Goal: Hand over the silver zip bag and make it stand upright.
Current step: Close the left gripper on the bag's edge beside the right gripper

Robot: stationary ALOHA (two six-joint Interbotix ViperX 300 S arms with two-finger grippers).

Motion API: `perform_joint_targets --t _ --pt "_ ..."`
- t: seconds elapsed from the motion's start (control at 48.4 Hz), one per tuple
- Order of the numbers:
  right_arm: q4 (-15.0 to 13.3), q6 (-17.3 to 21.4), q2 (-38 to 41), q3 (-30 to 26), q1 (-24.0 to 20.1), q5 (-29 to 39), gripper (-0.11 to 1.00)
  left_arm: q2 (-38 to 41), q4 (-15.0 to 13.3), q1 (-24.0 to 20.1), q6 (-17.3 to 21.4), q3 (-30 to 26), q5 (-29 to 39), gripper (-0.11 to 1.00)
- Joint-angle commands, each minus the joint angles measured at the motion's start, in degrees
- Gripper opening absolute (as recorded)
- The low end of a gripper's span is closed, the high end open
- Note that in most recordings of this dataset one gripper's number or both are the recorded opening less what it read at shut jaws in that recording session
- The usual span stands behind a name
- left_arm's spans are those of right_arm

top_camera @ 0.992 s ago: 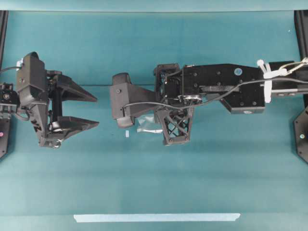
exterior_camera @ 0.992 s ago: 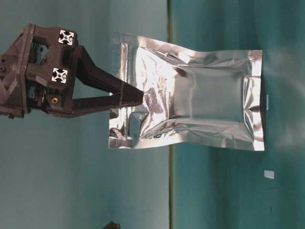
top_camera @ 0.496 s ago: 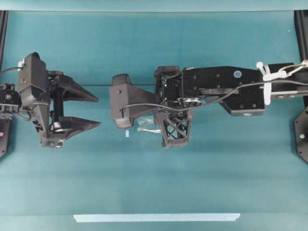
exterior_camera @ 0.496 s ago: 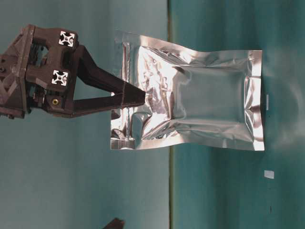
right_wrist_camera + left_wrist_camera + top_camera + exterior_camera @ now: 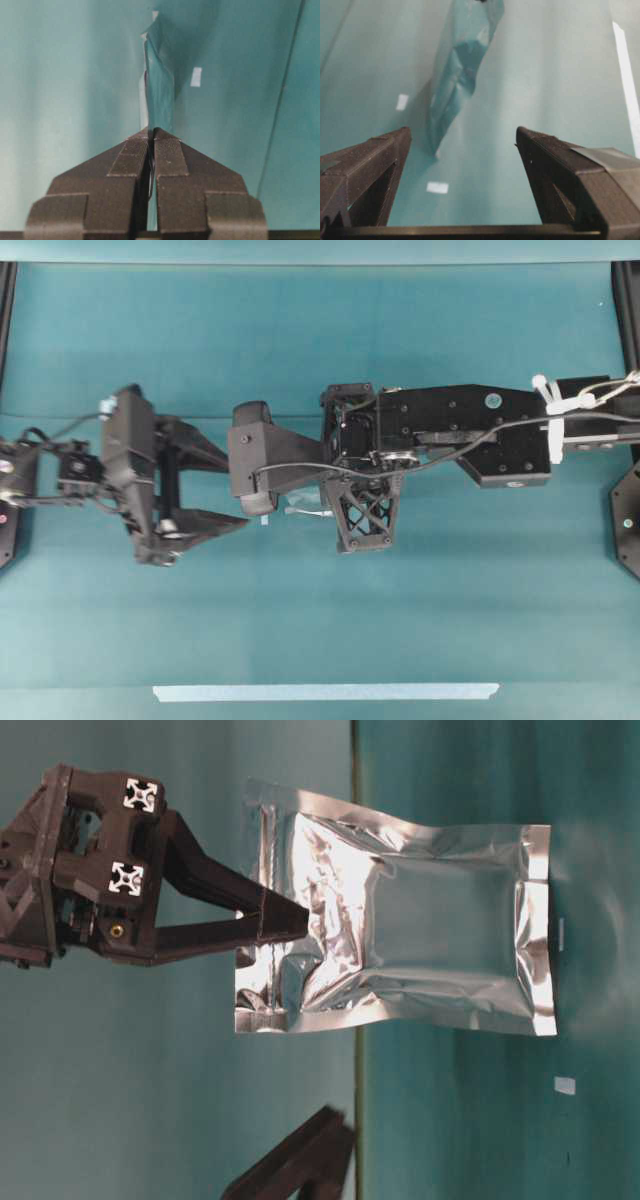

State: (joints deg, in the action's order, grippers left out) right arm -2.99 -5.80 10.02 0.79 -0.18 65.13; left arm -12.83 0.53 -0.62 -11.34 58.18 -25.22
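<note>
The silver zip bag [image 5: 420,950] hangs upright, crinkled and shiny, with its lower edge down at the table. My right gripper [image 5: 290,920] points downward and is shut on the bag's top edge near the zip strip. In the right wrist view the bag [image 5: 159,90] runs edge-on out from between the closed right gripper [image 5: 151,131] pads. From overhead only a sliver of the bag [image 5: 305,508] shows under the right arm. My left gripper [image 5: 232,490] stands open just left of it, nothing between its fingers. The left wrist view shows the bag [image 5: 462,65] ahead of the open left gripper [image 5: 462,137].
A tiny white scrap [image 5: 264,520] lies on the teal table beside the bag's foot. A pale tape strip [image 5: 325,692] runs along the front edge. One left finger [image 5: 310,1160] enters the table-level view from below.
My left gripper has moved right, toward the bag, and opened a little wider; one of its fingers now shows in the table-level view. The right gripper keeps its hold on the bag.
</note>
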Motion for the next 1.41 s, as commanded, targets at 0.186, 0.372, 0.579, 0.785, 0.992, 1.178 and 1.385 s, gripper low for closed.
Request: perform_joint_targets --t 0.186,0.372,0.579,0.785,0.992,1.178,1.385 --pt "0.09 0.53 -0.62 -0.88 -0.18 -0.18 0.01 8.17 0.18 -1.05 -0.09 -2.72 -7.47 0.94" --pt "0.09 0.53 -0.62 -0.88 -0.18 -0.26 0.01 13.54 0.18 -1.76 -0.18 -4.83 -9.93 0.94" --pt "0.09 0.53 -0.62 -0.88 -0.18 -0.35 0.01 18.37 0.18 -1.67 -0.53 -7.56 -10.81 0.94" --pt "0.09 0.53 -0.62 -0.88 -0.35 -0.53 0.01 23.29 0.09 -1.67 -1.41 -10.11 -14.24 0.94" --pt "0.09 0.62 -0.62 -0.53 -0.53 -0.35 0.01 28.30 0.09 -1.41 -4.57 -12.39 -18.46 0.94" --pt "0.09 0.62 -0.62 -0.44 -0.53 -0.62 0.01 29.09 0.09 -1.49 -4.48 -14.68 -18.37 0.93" --pt "0.09 0.70 -0.53 -0.44 -0.53 -0.62 0.01 29.53 0.18 -1.58 -4.57 -14.85 -17.84 0.89"
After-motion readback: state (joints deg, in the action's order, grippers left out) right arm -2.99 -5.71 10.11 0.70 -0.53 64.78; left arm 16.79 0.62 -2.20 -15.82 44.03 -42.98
